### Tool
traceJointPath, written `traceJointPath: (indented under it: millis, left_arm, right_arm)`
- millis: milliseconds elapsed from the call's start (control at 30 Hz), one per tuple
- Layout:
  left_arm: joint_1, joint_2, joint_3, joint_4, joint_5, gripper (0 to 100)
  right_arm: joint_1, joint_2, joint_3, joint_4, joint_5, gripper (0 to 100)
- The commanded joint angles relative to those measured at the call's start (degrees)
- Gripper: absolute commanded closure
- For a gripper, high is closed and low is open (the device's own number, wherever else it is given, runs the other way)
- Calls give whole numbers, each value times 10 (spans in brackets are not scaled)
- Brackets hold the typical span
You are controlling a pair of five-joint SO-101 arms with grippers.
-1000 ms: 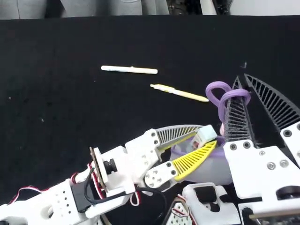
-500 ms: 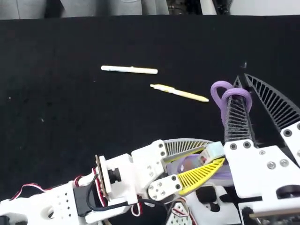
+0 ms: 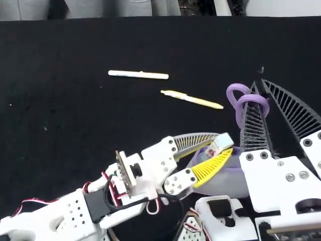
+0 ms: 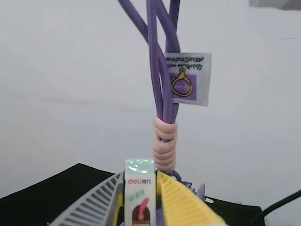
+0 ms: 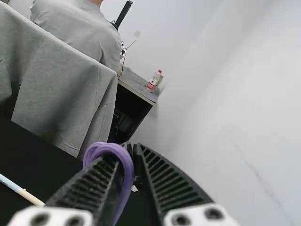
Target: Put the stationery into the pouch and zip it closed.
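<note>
**Eraser held over the pouch, two pens out on the table**

The left gripper (image 3: 219, 146) holds a small white eraser (image 3: 221, 142) between its grey and yellow fingers, the jaws narrow and pressed on the eraser's two sides. The left wrist view shows the same grip, with the eraser (image 4: 139, 195) standing up between the two fingers of the gripper (image 4: 139, 188).

The gripper hangs over the lavender pouch (image 3: 228, 176), which hangs by its strap above the table (image 3: 75, 125), toward the right corner. Both arms partly cover it. Whether the eraser touches the pouch or sits in its opening cannot be told.

The right gripper (image 3: 258, 86) is held above the pouch, on the side toward the far edge. Its black ribbed jaws are closed on the pouch's purple strap (image 3: 245, 100), whose loop wraps over one finger. The right wrist view shows the strap (image 5: 113, 157) pinched near the tips of the gripper (image 5: 133, 149). In the left wrist view the strap (image 4: 160, 56) runs taut upward, with a pink coil (image 4: 164, 141) around it and a small tag (image 4: 188, 80) hanging beside it.

A white pen (image 3: 138, 74) and a yellow pen (image 3: 193, 99) lie apart from the pouch near the table's middle. The yellow pen is slanted, with one end near the strap loop.
</note>
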Motion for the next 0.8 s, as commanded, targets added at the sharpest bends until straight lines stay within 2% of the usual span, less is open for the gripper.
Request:
traceJointPath:
  millis: [0, 133, 200, 300, 500, 600, 767]
  left_arm:
    - [22, 7, -5, 0, 0, 971]
    - [19, 7, 13, 1, -3, 963]
    - [20, 7, 14, 4, 0, 919]
    - [25, 7, -17, 65, 2, 850]
    - [23, 8, -134, 251, 36, 825]
    - [24, 8, -158, 286, 37, 798]
    - [16, 1, -167, 294, 33, 798]
  right_arm:
    - [-8, 12, 0, -17, 4, 986]
    - [-7, 12, 0, -17, 4, 986]
    - [-7, 12, 0, -17, 4, 986]
    - [-7, 14, 0, -17, 4, 986]
    - [-7, 15, 0, -16, 4, 986]
    - [-7, 15, 0, -16, 4, 986]
    - [-7, 15, 0, -16, 4, 986]
